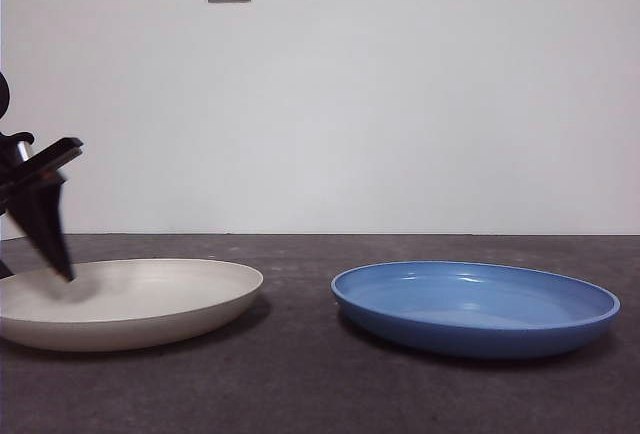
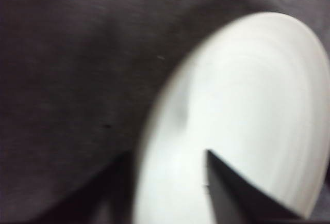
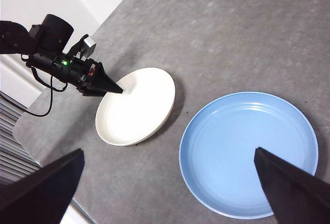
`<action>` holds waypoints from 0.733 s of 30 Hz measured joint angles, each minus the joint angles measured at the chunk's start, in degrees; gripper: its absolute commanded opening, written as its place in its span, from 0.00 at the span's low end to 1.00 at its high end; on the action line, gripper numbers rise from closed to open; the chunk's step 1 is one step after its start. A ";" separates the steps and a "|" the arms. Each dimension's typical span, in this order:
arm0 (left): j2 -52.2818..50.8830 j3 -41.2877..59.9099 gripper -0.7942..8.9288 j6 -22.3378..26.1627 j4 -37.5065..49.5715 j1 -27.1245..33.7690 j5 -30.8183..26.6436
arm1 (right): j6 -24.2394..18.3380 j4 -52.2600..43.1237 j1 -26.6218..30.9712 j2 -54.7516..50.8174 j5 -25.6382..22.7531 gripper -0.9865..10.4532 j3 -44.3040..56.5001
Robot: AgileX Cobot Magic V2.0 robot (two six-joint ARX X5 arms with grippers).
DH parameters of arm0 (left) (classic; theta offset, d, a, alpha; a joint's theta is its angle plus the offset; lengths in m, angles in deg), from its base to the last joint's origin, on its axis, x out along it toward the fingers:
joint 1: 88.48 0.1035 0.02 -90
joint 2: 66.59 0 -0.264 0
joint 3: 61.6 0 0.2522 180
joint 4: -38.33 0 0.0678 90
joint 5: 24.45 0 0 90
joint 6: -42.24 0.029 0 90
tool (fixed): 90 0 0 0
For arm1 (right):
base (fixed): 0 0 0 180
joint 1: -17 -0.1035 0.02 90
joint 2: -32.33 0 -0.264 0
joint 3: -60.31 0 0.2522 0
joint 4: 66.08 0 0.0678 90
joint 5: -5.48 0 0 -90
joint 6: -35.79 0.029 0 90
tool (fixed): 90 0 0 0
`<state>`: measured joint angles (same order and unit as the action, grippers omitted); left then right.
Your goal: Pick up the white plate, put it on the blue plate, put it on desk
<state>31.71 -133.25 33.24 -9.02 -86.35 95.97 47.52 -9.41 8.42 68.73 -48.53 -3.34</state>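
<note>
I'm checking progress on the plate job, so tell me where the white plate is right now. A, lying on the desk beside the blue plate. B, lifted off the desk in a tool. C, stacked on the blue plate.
A: the white plate lies flat on the desk, apart from the blue plate, with the left tool at its rim.

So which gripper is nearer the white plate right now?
Left. The left gripper is at the white plate, its fingers straddling the rim. The right gripper hangs high above the desk, open, nearer the blue plate.
</note>
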 measured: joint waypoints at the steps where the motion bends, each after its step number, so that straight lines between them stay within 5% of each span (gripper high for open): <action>1: 0.00 0.00 0.11 0.02 0.00 0.00 -0.70 | 0.00 0.00 0.00 0.00 0.00 0.59 0.00; 10: 0.00 -0.85 0.09 0.39 -1.29 -0.02 -1.60 | 0.04 0.15 0.00 0.00 -0.57 0.58 0.00; 14: 0.00 -3.74 0.09 0.39 -5.20 -1.20 -1.81 | 0.04 3.06 0.00 0.00 -5.05 0.58 -1.27; 22: -0.02 -14.21 0.09 -1.18 -12.76 -9.62 -1.84 | -1.01 7.61 0.00 -0.22 -6.27 0.58 -5.42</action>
<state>31.69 -147.46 32.06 -21.78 -95.97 94.13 46.51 -1.80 8.42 68.51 -54.81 -8.76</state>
